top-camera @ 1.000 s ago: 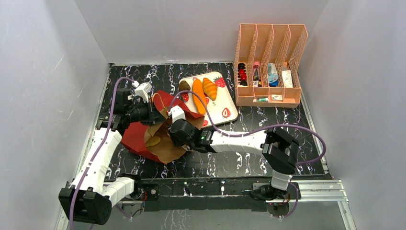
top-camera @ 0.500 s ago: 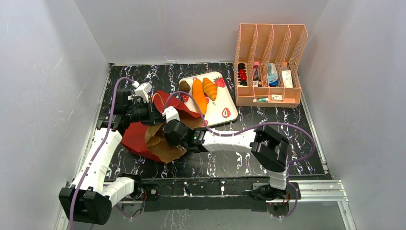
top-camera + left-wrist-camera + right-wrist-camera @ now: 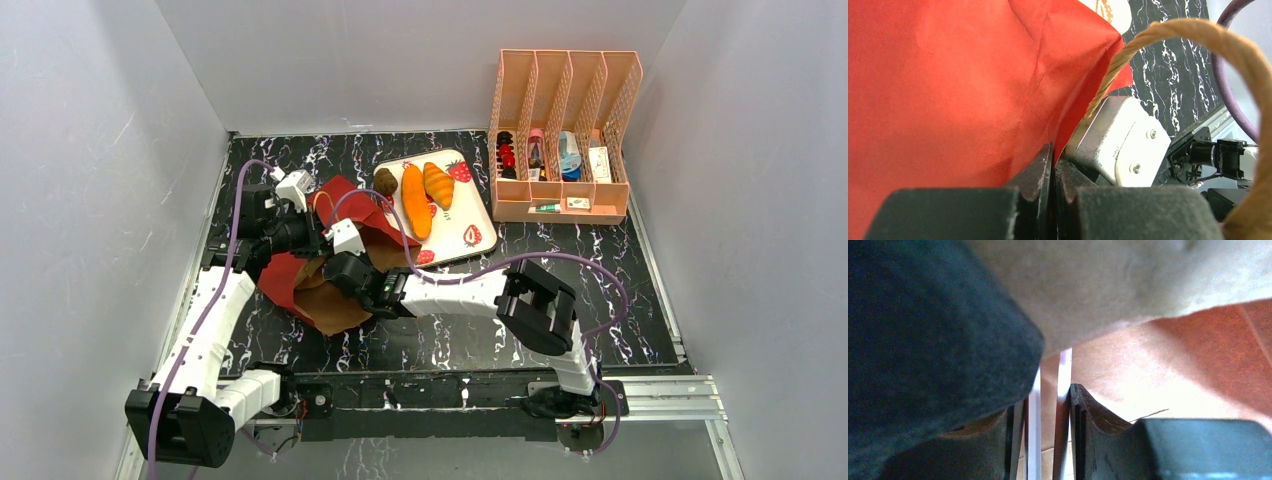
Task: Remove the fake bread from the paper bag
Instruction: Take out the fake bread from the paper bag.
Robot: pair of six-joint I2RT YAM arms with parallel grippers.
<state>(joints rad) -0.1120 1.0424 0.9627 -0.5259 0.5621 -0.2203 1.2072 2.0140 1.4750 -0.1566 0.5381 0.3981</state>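
Note:
The paper bag (image 3: pixel 300 290) lies on its side at the left, its mouth facing right and its red flap (image 3: pixel 350 200) raised. My left gripper (image 3: pixel 316 236) is shut on the bag's red edge (image 3: pixel 973 100), beside a twine handle (image 3: pixel 1198 35). My right gripper (image 3: pixel 338 274) reaches into the bag's mouth and is shut on thin metal tongs (image 3: pixel 1063 390), with brown bag paper (image 3: pixel 1173 370) around it. A dark brown roll (image 3: pixel 385 181), a long orange baguette (image 3: pixel 415 200) and an orange croissant (image 3: pixel 438 184) lie on the strawberry-print tray (image 3: pixel 472 238). Any bread in the bag is hidden.
A peach desk organiser (image 3: pixel 565 135) with small items stands at the back right. The tray sits just right of the bag's flap. White walls close in the black marble table (image 3: pixel 560 250) on three sides. The right arm's purple cable (image 3: pixel 600 275) loops over the table.
My right arm has moved left, further into the bag's mouth, and the tan piece that showed inside is out of sight. The bag is in about the same place. The left gripper keeps its hold.

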